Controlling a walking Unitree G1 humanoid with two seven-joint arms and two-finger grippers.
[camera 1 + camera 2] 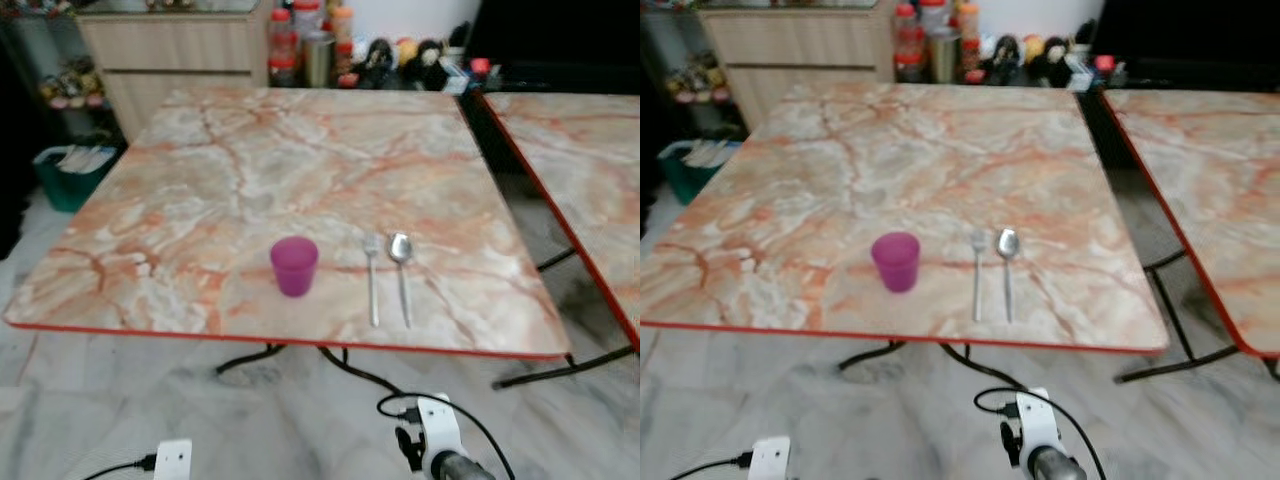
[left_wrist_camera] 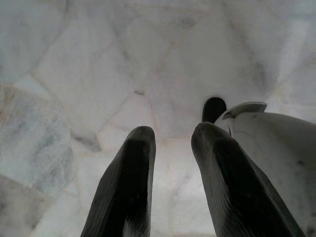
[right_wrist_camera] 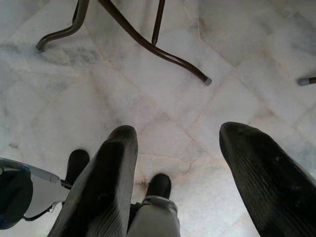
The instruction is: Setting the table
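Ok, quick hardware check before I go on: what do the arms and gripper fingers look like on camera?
The left gripper has two long, rounded black fingers with a fine ribbed texture. The right gripper has the same black tapered, ribbed fingers. In the head views, the right arm shows a white housing over a silver-grey cylinder, with a black cable looping from it. No markings are legible.

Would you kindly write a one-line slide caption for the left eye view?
A purple cup, fork and spoon stand in a row near the marble table's front edge.
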